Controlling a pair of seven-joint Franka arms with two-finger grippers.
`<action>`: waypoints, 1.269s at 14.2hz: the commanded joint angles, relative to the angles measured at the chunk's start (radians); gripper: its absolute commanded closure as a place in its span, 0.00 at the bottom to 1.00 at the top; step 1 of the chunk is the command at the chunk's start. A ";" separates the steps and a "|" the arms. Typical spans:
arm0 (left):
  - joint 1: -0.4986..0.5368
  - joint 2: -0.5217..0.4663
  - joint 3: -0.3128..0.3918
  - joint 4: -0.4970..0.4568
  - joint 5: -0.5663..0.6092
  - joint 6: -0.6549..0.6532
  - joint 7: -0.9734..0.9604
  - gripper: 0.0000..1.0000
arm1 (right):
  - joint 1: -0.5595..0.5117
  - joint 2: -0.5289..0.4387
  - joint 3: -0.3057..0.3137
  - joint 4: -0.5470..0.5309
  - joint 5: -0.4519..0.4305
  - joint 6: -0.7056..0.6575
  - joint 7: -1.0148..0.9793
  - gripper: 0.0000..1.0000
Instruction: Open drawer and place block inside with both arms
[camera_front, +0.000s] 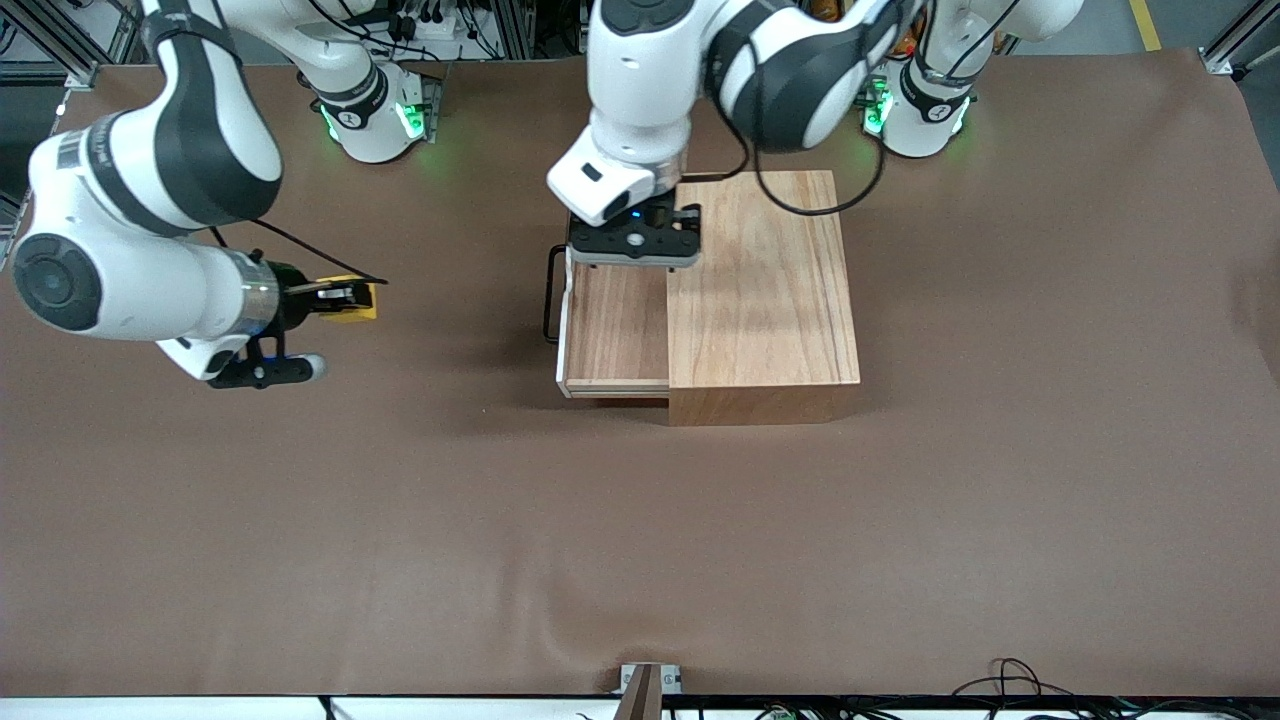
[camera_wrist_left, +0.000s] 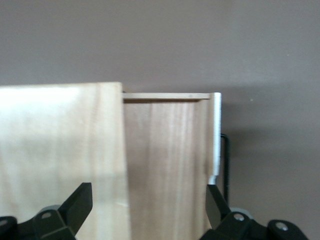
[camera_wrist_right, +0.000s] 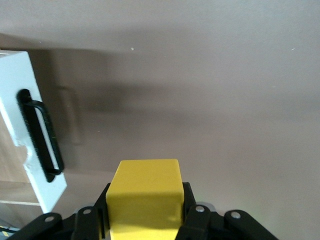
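1. The table (camera_front: 640, 560), under a brown cover, bears everything; read as a clock face in the front view, the woodwork sits just past centre toward 1 o'clock and the block is out toward 9 o'clock

2. The wooden box (camera_front: 765, 290) lies flat with its opening facing the right arm's end of the table, which suits a sideways pull and leaves the open tray on that arm's side

3. The drawer (camera_front: 615, 330) is partly out of the box, its wooden floor bare, its white front panel (camera_wrist_right: 22, 125) and black wire handle (camera_front: 550, 295) at the box's 9 o'clock; judged from this, opening is done or nearly so and the placing is left

4. The left gripper (camera_front: 635, 255) is over the drawer's corner farthest from the front camera, at the 11 o'clock corner of the woodwork; in the left wrist view its fingers (camera_wrist_left: 77, 202) stand wide apart, straddling the tray and holding nothing, off the handle

5. The right gripper (camera_front: 335, 298) is over bare table toward 9 o'clock, well apart from the drawer, and is closed on the block (camera_wrist_right: 145, 192), which shows yellow between its fingers; the carry is probably next, with the block to be lowered into the tray without catching the front panel
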 joint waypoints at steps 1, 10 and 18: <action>0.068 -0.069 -0.006 -0.035 -0.018 -0.066 0.060 0.00 | 0.102 -0.032 -0.008 -0.034 0.019 0.066 0.137 0.84; 0.305 -0.133 -0.006 -0.032 -0.018 -0.186 0.333 0.00 | 0.433 0.018 -0.008 -0.035 0.019 0.298 0.546 0.84; 0.553 -0.147 -0.052 -0.034 -0.020 -0.269 0.617 0.00 | 0.558 0.095 -0.008 -0.142 0.019 0.602 0.558 0.84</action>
